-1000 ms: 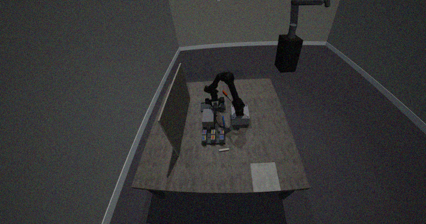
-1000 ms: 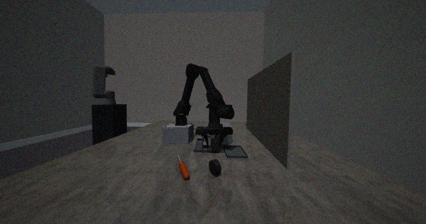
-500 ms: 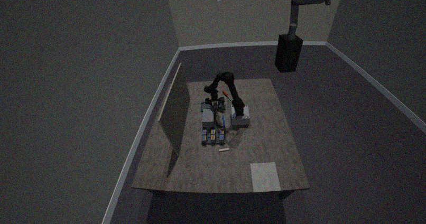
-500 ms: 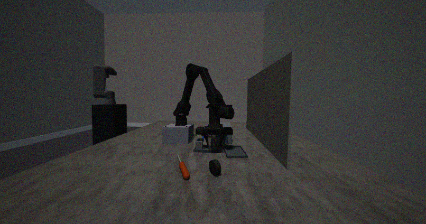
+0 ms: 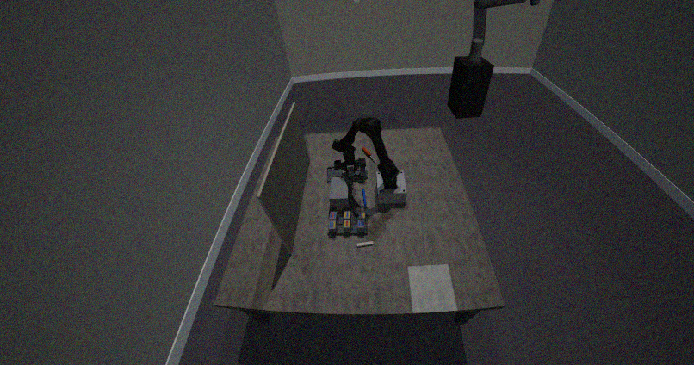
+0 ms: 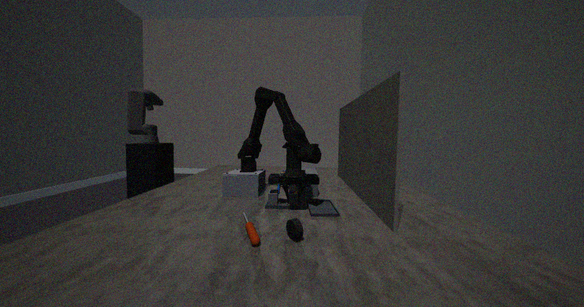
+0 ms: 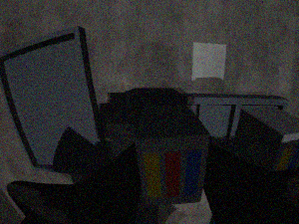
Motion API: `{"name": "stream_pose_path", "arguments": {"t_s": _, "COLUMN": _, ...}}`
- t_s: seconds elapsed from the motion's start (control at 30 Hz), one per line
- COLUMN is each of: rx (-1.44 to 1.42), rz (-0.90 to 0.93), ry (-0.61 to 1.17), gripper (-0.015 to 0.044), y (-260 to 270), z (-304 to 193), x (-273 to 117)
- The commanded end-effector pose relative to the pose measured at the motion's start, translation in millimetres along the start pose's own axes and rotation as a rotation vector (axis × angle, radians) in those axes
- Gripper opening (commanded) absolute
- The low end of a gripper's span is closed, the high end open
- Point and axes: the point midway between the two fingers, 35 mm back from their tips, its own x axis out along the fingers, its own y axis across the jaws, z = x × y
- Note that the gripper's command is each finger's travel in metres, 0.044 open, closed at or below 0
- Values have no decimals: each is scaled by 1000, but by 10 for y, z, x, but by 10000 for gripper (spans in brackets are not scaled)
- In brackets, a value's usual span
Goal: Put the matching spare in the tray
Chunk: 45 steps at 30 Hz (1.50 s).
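Tall panel (image 5: 286, 177) (image 6: 367, 149): top and exterior both catch it standing off to one side. My wrist cam misses it completely, so the outside views are the ones to check for elbow room.

Tray (image 6: 324, 208) (image 7: 50, 94): wrist view gives me part of the dark rim and a good chunk of the floor. Exterior shows it lying flat just beside my gripper (image 5: 350, 170) (image 6: 295, 200) (image 7: 171, 170), which the wrist can't really sell. From the top my hand crowds that corner, lol.

Slotted rack (image 7: 239, 100): wrist shows the dividers; exterior mostly loses them behind me.

Striped spare (image 7: 171, 168): it's between my fingers, over by the rack and not in the tray. Looks like a stiff, boxy thing, probably light, with flat sides that might slide a bit if I'm lazy. I'd keep the grip on the two opposite side faces, pads flat, and not crush it. Can't tell how deep the pads sit, too dark.

Neighbour block (image 6: 272, 198) (image 7: 271, 125): close by, so I'd go straight up before swinging over, or I'll clip it.

Fingers: closed in on the spare, part-way, one each side.

Stripes: yellow, red, blue, readable only in the wrist view. Whether that's the right code, no clue, I can't make out the mounted unit's back from here.
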Motion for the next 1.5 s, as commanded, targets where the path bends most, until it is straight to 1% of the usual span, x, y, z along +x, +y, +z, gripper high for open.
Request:
{"name": "stream_pose_path", "arguments": {"t_s": 0.0, "rx": 0, "rz": 0, "ry": 0, "gripper": 0, "y": 0, "z": 0, "x": 0}}
{"name": "stream_pose_path", "arguments": {"t_s": 0.27, "rx": 0, "rz": 0, "ry": 0, "gripper": 0, "y": 5, "z": 4, "x": -45}}
{"name": "stream_pose_path", "arguments": {"t_s": 0.63, "rx": 5, "rz": -1, "ry": 2, "gripper": 0, "y": 1, "z": 0, "x": -780}}
{"name": "stream_pose_path", "arguments": {"t_s": 1.2, "rx": 11, "rz": -11, "ry": 6, "gripper": 0, "y": -16, "z": -6, "x": -768}}
{"name": "stream_pose_path", "arguments": {"t_s": 1.47, "rx": 8, "rz": -5, "ry": 3, "gripper": 0, "y": -15, "z": 68, "x": -1195}}
